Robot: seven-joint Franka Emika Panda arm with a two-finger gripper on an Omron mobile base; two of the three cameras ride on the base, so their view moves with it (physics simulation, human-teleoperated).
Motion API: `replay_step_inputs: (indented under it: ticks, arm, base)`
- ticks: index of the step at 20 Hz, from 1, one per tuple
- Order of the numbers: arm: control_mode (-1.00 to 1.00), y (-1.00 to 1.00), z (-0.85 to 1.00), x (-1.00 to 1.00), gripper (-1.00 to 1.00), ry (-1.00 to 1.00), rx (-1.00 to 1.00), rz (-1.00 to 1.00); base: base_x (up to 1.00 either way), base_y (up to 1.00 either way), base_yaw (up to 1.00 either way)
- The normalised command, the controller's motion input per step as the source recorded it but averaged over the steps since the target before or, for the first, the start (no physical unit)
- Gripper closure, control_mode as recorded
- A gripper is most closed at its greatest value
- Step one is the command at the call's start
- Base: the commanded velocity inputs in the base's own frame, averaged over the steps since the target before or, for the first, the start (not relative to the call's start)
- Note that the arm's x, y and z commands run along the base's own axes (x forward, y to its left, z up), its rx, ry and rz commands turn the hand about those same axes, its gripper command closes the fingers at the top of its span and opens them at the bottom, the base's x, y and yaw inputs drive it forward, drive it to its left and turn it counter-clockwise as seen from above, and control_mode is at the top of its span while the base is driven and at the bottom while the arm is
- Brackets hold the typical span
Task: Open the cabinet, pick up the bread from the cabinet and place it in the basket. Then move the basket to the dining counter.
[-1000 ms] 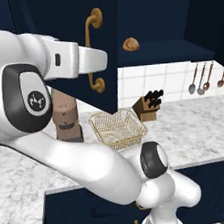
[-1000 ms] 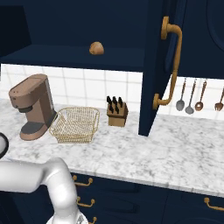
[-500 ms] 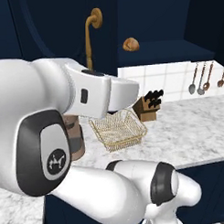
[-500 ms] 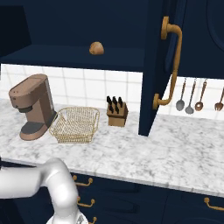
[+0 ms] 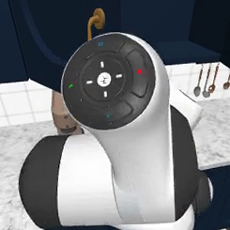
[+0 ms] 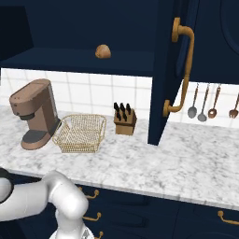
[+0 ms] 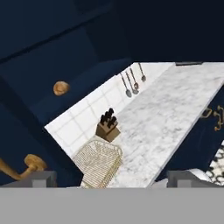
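The navy cabinet stands open, its right door swung out over the counter. The round golden-brown bread rests on the cabinet shelf, untouched. The golden wire basket sits empty on the marble counter below, beside the coffee machine. In the hand view my gripper is open, its tips far apart with nothing between them. It hangs back from the counter and looks at the bread and the basket. The dining counter is out of view.
A brown coffee machine stands left of the basket, and a knife block to its right. Utensils hang on the tiled wall. The left door's brass handle shows above my arm. Navy drawers run under the counter edge.
My arm has swung back and up close to the left base camera, now blocking most of that view. Bread, basket and cabinet doors have not moved.
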Motion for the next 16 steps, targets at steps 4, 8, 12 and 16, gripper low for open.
replay_step_inputs:
  ticks: [4, 8, 12, 16]
  arm:
    - [-1.00, -0.30, 0.00, -0.13, -1.00, 0.32, 0.45, 0.02]
    - [-1.00, -0.23, 0.00, -0.06, -1.00, 0.42, 0.43, 0.02]
    - [-1.00, -0.20, 0.00, 0.00, -1.00, 0.47, 0.38, 0.02]
    - [-1.00, -0.16, 0.00, 0.00, -1.00, 0.55, 0.34, 0.01]
  base:
    - [0.00, 0.00, 0.00]
    - [0.00, 0.00, 0.00]
    - [0.00, 0.00, 0.00]
    - [0.00, 0.00, 0.00]
